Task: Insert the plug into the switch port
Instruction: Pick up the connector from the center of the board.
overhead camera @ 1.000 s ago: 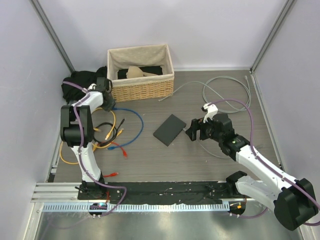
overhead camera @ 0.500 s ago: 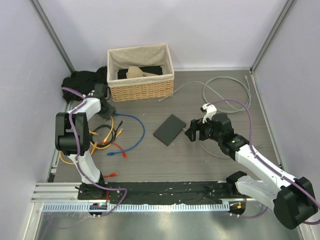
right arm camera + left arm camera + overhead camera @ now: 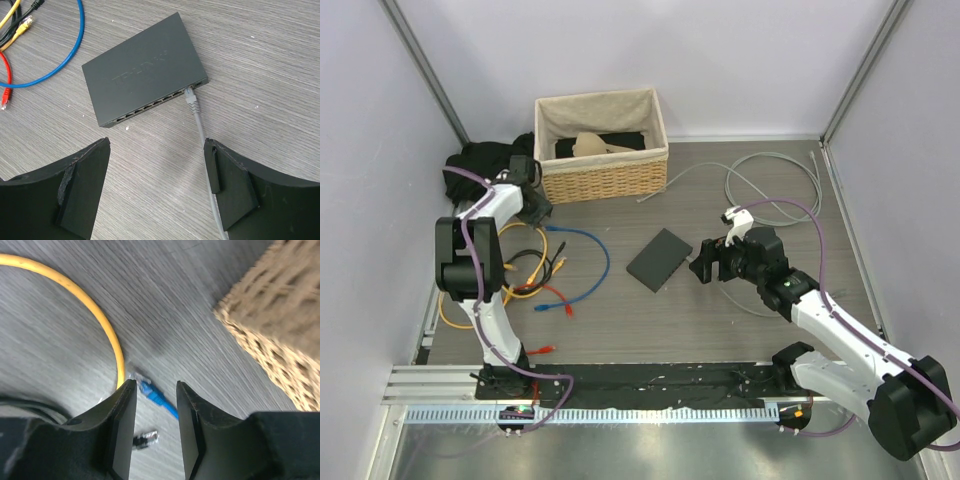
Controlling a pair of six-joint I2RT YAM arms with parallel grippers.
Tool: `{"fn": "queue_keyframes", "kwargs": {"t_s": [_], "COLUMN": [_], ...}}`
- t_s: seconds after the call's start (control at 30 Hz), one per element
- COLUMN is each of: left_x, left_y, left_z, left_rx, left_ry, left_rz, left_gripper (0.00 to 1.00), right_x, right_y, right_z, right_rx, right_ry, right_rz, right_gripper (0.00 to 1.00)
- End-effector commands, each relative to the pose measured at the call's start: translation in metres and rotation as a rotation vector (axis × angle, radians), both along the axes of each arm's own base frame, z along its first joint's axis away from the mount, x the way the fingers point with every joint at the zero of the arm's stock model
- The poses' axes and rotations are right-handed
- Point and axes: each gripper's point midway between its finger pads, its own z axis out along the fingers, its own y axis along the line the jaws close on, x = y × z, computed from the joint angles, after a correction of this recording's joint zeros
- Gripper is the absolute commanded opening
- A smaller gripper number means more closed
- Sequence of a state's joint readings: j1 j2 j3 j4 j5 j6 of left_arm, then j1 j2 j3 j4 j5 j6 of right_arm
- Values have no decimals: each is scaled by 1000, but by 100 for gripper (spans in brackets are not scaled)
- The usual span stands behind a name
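Worktop (image 3: 740,310): wicker basket (image 3: 603,150) far left, switch (image 3: 145,75) lying flat mid-worktop, its port row facing my right gripper (image 3: 156,146). Those jaws are spread wide and empty, just near of that edge. Left gripper (image 3: 156,385) is beside the basket, jaws at a narrow gap, gripping nothing, with a blue plug (image 3: 154,396) on the worktop below. Grey cable (image 3: 207,165) runs up to the grey plug (image 3: 191,102), whose nose touches a port near the row's right end; can't tell if it's latched. My read: pinch the plug body from the sides, keep it in line with the port, push straight until it seats. Brace the switch or it'll slide.
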State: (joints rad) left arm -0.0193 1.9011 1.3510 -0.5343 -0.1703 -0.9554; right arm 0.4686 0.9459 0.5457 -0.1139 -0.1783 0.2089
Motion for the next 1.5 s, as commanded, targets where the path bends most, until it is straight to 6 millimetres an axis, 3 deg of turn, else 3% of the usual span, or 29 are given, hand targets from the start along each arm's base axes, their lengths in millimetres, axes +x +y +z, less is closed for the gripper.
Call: {"fn": "queue_keyframes", "kwargs": {"t_s": [0.0, 0.27, 0.4, 0.67, 0.83, 1.2, 1.47], "left_x": [4, -7, -12, -14, -14, -9, -13], "left_y": [0, -1, -1, 4, 4, -2, -3], "left_z": [-8, -27, -26, 5, 9, -8, -32], "left_rx": [-20, -29, -32, -15, -22, -44, -48], "left_ry": [41, 92, 99, 32, 25, 62, 123], "left_rz": [19, 38, 40, 83, 103, 93, 88], "left_gripper": [39, 36, 36, 40, 40, 39, 31], "right_x": [4, 5, 5, 6, 5, 6, 6], "right_y": [5, 6, 6, 6, 7, 7, 9], "right_z": [17, 14, 13, 12, 11, 9, 8], "right_rx": [30, 23, 20, 21, 21, 18, 19], "right_ry": [-54, -48, -45, -48, -47, -46, -43], "right_rz": [12, 18, 19, 21, 25, 25, 34], "right_gripper": [84, 84, 84, 84, 84, 84, 84]}}
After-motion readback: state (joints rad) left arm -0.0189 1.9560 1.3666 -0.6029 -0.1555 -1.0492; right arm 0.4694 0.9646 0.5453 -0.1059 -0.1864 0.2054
